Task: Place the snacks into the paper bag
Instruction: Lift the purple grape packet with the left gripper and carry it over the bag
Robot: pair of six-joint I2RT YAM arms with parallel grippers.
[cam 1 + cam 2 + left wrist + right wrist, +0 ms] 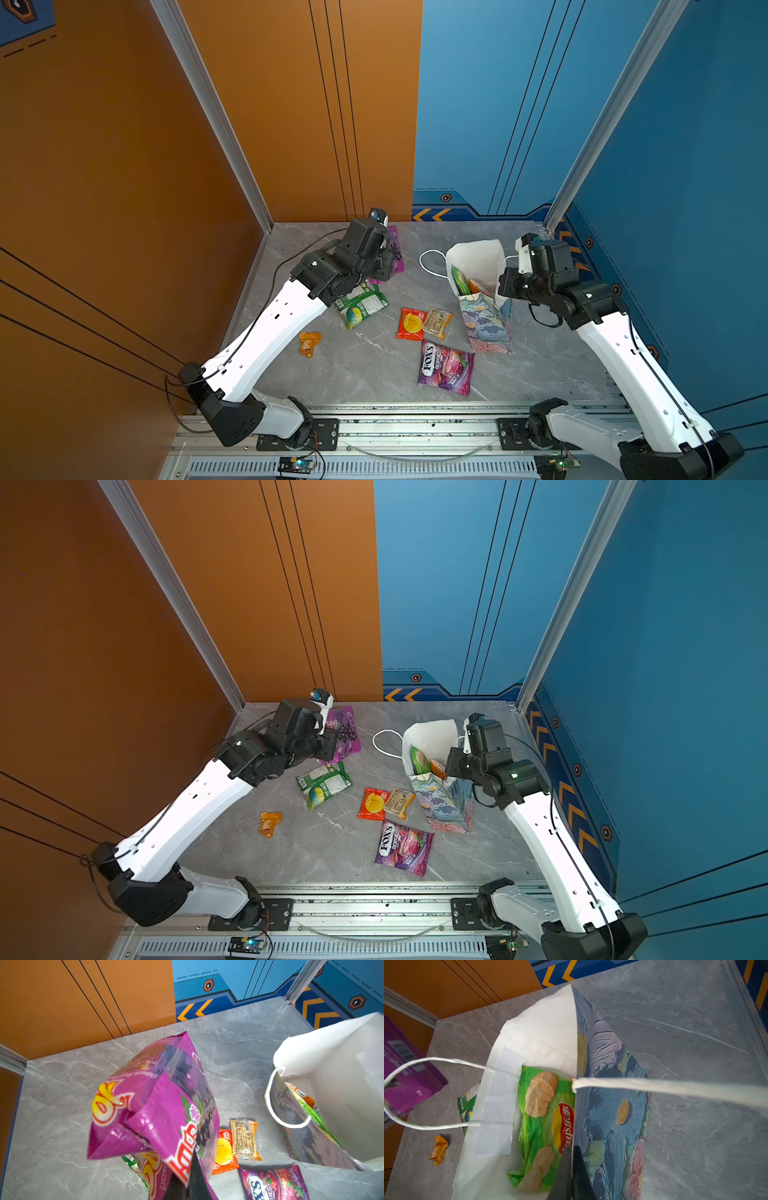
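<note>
Left arm (270,328) and right arm (619,353): glossy white shells, black joints, thin black cables (664,384) clipped alongside. Left pincer (192,1169) and right pincer (572,1159) are matte black wedges.

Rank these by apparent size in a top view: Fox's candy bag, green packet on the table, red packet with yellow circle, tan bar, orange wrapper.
1. Fox's candy bag
2. Green packet, one corner hidden by the arm
3. Red packet and tan bar: too alike to rank
4. Orange wrapper
</note>
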